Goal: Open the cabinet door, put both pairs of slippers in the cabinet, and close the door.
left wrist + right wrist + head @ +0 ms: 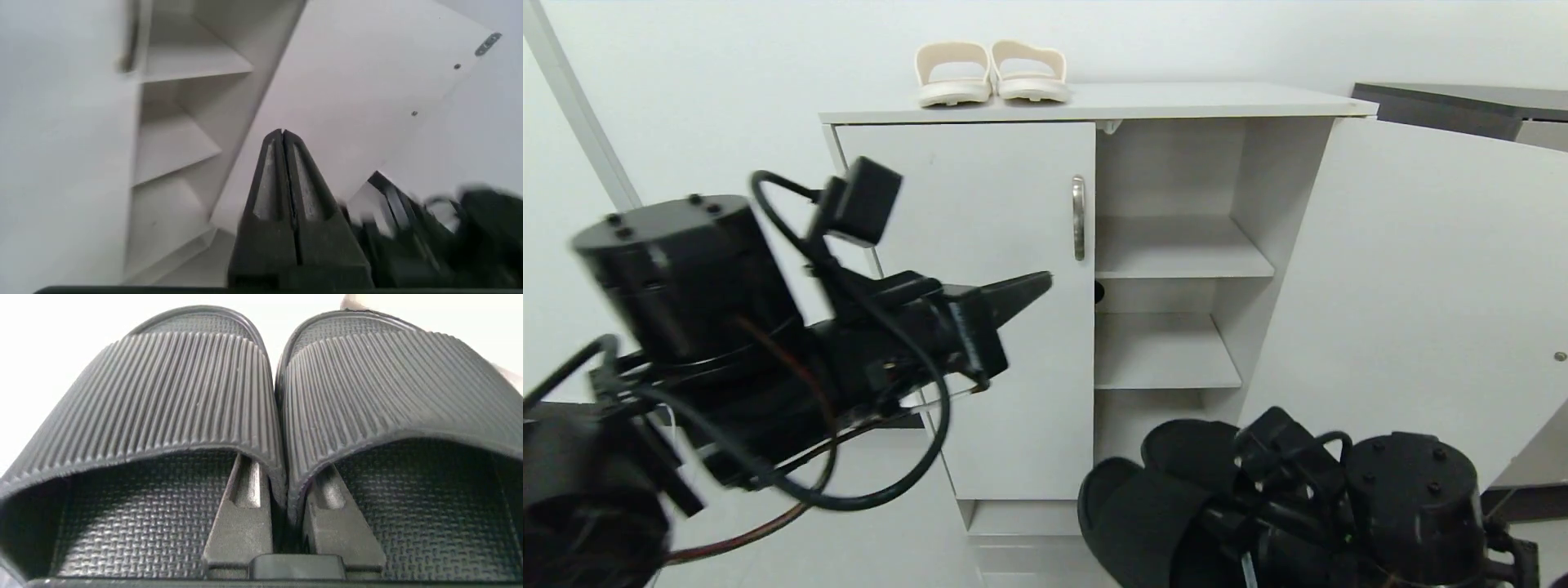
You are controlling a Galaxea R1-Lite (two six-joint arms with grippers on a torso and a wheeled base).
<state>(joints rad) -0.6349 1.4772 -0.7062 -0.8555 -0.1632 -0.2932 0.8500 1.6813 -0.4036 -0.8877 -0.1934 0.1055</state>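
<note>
Black slippers (188, 392) pinched by right pincer (284, 480); door (1421, 286) open

A plain white wall (703, 73) stood beyond the left hand (1042, 286), softly and evenly lit. A pale grey strip (572, 106) slanted up it, above and well to the left of that hand. Below the hand lay pale, smooth floor (874, 547). Far to its right and higher, a dark grey furniture top (1454, 102) met the wall, with dark skirting (1531, 500) low down.
</note>
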